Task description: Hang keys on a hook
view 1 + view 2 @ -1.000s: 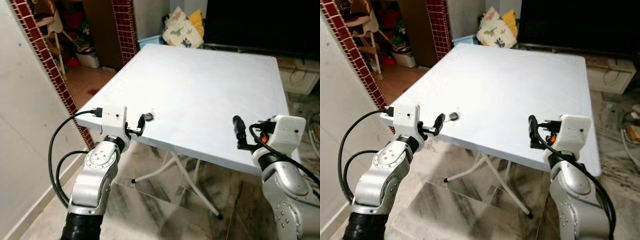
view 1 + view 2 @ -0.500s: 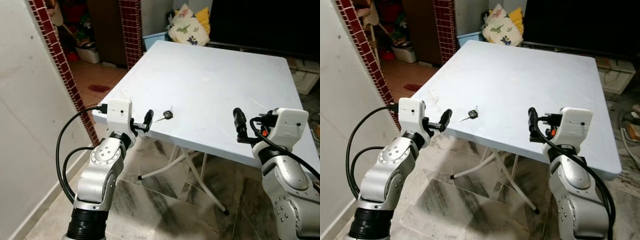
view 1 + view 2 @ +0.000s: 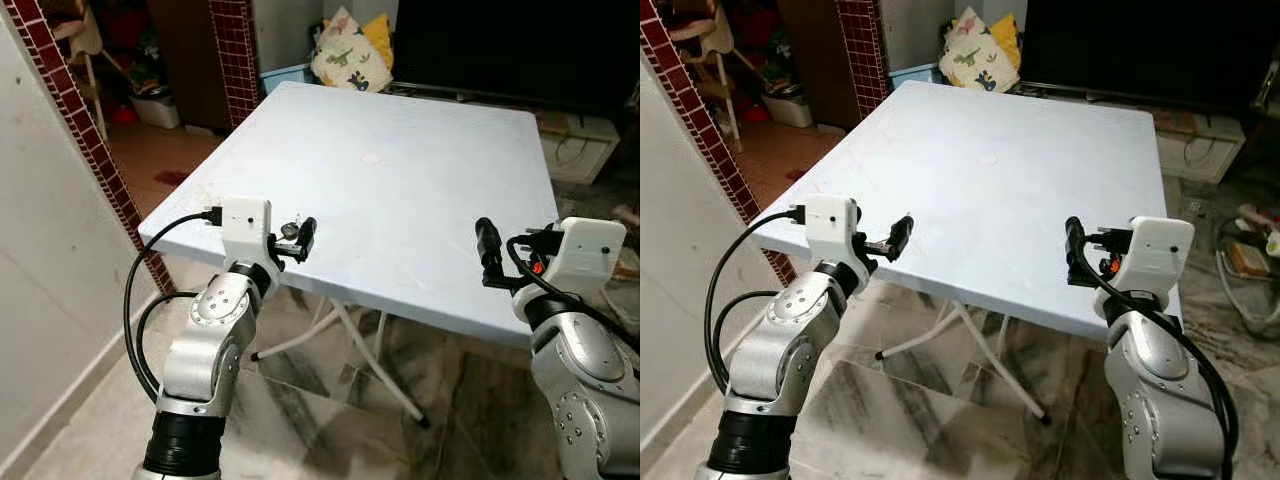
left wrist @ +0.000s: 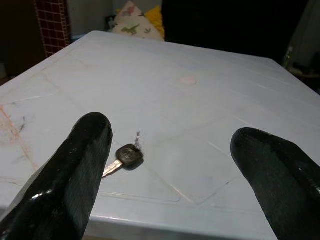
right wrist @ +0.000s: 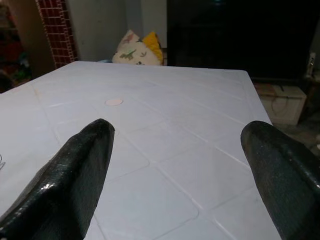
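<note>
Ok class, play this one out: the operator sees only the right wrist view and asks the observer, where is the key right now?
Observer: The key lies flat on the table, near the front edge, just ahead of the left hand.
Operator: Has that hand got hold of it?
Observer: No. Its fingers are spread open, and the key lies on the table close beside one of them.
Operator: And where is my right hand from outside?
Observer: The right hand is at the table's front edge on the other side, open and holding nothing.
</note>
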Controlling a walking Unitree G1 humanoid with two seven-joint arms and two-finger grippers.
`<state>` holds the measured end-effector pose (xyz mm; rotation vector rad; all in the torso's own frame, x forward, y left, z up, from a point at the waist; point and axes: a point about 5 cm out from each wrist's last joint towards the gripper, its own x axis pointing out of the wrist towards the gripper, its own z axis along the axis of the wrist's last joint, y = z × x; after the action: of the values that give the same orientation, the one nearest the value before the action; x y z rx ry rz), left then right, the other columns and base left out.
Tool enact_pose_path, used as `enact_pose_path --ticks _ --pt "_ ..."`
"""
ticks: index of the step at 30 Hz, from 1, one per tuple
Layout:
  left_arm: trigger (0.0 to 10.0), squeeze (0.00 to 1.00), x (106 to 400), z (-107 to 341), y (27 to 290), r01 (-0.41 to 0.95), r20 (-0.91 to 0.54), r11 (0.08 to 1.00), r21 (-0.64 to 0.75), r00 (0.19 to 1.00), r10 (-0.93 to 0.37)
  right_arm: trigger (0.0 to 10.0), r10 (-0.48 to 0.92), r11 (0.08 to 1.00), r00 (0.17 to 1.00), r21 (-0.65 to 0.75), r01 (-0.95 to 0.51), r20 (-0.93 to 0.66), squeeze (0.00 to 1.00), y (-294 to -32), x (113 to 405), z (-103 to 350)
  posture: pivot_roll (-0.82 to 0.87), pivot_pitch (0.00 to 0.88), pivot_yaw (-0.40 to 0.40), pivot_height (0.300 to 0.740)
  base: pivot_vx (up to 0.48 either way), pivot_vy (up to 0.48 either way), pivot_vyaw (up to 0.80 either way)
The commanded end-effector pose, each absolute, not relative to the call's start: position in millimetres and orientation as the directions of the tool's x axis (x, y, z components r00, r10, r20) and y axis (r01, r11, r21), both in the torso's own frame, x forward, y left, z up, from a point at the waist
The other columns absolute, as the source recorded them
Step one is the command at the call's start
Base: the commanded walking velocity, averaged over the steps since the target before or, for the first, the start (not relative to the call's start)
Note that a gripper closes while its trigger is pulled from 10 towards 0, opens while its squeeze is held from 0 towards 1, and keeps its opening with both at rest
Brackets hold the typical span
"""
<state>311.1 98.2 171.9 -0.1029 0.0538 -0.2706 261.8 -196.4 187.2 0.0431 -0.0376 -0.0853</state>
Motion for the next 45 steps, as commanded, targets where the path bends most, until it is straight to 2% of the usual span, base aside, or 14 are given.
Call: enact_pose_path --ticks 1,8,27,37,45 --pt "10.0 0.0 311.8 171.1 105.0 0.236 -0.048 0.967 -0.097 0.969 -0.241 10.0 -0.054 0.998 0.998 0.039 0.053 0.034 0.0 -190.6 262.7 188.1 0.03 0.0 0.008 0.74 0.0 -0.472 0.0" --pt "10.0 0.0 313.5 169.9 116.0 0.166 -0.039 0.984 -0.072 0.985 -0.169 10.0 -0.028 0.999 0.999 0.039 0.027 0.033 0.0 -185.5 263.1 186.9 0.03 0.0 0.006 0.74 0.0 -0.055 0.08" --pt "10.0 0.0 318.3 170.4 118.8 0.137 -0.047 0.988 -0.068 0.989 -0.141 10.0 0.009 0.999 0.999 0.038 -0.011 0.053 0.0 -176.7 270.7 190.6 0.04 0.0 0.006 0.74 0.0 0.0 0.75" --pt "10.0 0.0 318.6 172.2 116.8 0.163 -0.034 0.981 -0.103 0.985 -0.167 10.0 0.008 0.999 0.998 0.032 -0.01 0.056 0.0 -175.4 272.9 190.9 0.04 0.0 0.005 0.74 0.0 0.0 0.0" --pt "10.0 0.0 318.0 170.7 113.6 0.17 -0.04 0.977 -0.126 0.984 -0.176 10.0 0.025 0.999 0.998 0.02 -0.027 0.061 0.0 -172.3 273.6 191.9 0.04 0.0 0.003 0.74 0.325 0.0 0.0"
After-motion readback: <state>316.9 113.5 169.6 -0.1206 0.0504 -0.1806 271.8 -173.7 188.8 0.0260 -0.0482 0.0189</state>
